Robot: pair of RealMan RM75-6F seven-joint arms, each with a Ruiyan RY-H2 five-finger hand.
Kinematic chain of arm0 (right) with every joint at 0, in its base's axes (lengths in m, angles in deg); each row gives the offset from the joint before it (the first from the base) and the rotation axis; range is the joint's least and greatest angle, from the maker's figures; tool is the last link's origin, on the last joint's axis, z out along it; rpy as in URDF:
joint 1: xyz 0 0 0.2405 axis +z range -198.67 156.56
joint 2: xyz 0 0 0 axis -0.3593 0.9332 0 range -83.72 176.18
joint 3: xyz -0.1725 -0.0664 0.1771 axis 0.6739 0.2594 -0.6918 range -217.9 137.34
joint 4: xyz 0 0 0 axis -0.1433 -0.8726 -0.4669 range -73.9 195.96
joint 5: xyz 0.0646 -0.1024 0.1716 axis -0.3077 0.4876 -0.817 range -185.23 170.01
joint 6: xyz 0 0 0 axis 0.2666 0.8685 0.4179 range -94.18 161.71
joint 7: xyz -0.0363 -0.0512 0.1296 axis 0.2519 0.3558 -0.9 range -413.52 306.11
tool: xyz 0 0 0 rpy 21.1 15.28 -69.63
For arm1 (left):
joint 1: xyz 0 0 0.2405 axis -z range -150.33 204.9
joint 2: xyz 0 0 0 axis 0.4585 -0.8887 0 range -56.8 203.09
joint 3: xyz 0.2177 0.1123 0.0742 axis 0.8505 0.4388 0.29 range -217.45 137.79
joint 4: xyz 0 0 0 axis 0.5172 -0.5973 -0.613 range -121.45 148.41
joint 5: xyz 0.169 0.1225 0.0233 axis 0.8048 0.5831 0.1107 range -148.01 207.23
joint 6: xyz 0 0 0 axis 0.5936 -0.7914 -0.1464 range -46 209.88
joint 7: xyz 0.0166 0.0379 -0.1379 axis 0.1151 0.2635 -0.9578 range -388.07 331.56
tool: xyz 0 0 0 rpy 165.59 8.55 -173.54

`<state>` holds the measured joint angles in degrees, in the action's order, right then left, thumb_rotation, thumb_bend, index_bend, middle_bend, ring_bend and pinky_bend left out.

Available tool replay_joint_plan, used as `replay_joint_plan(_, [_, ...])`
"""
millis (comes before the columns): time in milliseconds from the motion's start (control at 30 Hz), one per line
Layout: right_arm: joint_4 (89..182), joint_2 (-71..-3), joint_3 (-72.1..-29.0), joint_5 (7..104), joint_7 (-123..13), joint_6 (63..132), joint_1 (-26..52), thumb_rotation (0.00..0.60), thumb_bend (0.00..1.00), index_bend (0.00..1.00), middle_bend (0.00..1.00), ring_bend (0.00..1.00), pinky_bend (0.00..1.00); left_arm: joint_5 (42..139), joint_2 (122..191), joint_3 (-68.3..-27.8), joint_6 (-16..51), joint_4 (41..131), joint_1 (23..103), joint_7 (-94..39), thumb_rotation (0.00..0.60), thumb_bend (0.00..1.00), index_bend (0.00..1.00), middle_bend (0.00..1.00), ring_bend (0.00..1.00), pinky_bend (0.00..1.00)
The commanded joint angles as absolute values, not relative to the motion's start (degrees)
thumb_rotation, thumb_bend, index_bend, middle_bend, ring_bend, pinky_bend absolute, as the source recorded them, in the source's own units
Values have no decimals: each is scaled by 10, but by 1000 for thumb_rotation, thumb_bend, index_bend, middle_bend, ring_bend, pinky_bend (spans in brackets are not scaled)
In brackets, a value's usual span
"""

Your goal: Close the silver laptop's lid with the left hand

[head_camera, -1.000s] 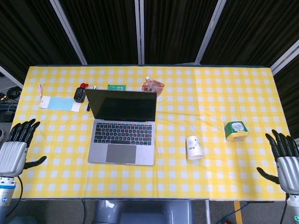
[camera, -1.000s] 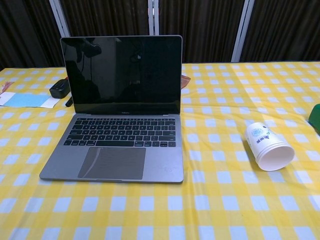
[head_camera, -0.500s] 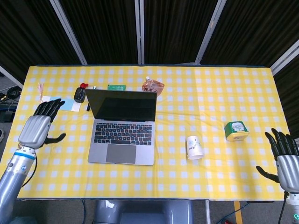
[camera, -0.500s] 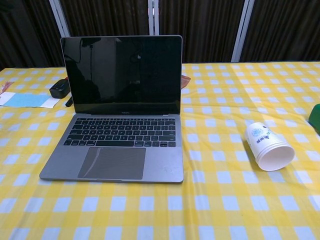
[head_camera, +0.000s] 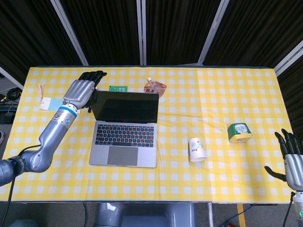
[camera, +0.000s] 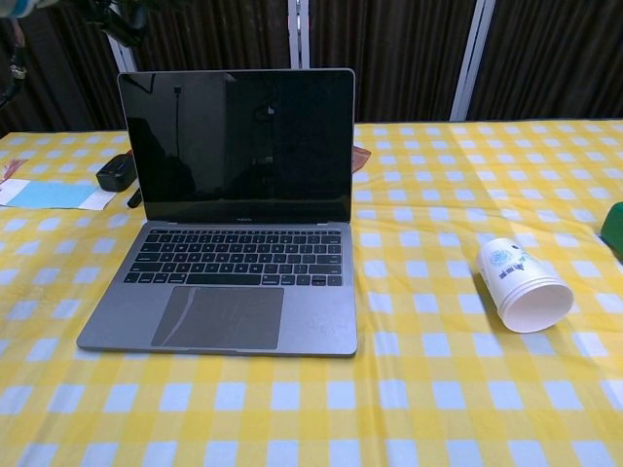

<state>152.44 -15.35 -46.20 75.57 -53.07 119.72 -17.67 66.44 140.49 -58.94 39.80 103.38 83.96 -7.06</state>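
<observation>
The silver laptop (head_camera: 124, 128) (camera: 236, 209) stands open on the yellow checked table, its dark screen upright and facing me. My left hand (head_camera: 82, 89) hovers open at the lid's upper left corner, fingers stretched toward the far side, touching nothing that I can tell. In the chest view only a dark bit of the left hand (camera: 117, 14) shows at the top edge above the lid. My right hand (head_camera: 292, 161) is open at the table's near right edge, far from the laptop.
A white paper cup (head_camera: 197, 149) (camera: 523, 285) lies on its side right of the laptop. A green tin (head_camera: 238, 132) sits further right. Behind the lid are an orange pouch (head_camera: 155, 87) and a green strip (head_camera: 120, 88); left of it are a black object (camera: 116, 172) and a blue paper (camera: 54, 196).
My left arm has swung up from the near left table edge to the laptop lid's upper left corner. My right hand has sunk slightly. The laptop has not moved.
</observation>
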Motion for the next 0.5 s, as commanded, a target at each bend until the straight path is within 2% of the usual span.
replay_joint_plan(33, [1519, -155, -463, 753, -534, 1193, -174, 600, 0, 36, 0, 0, 0, 639, 1438, -580, 428, 991, 872, -69, 600, 1000, 86, 2, 15, 30])
replay_joint_plan(300, [1511, -157, -463, 756, -543, 1196, -175, 600, 0, 41, 0, 0, 0, 603, 1458, -557, 456, 956, 895, -87, 600, 1000, 252, 163, 212, 240])
replay_joint_plan(500, [1511, -157, -463, 756, -543, 1200, -177, 600, 0, 41, 0, 0, 0, 602, 1456, -554, 456, 953, 897, -103, 600, 1000, 307, 310, 344, 379])
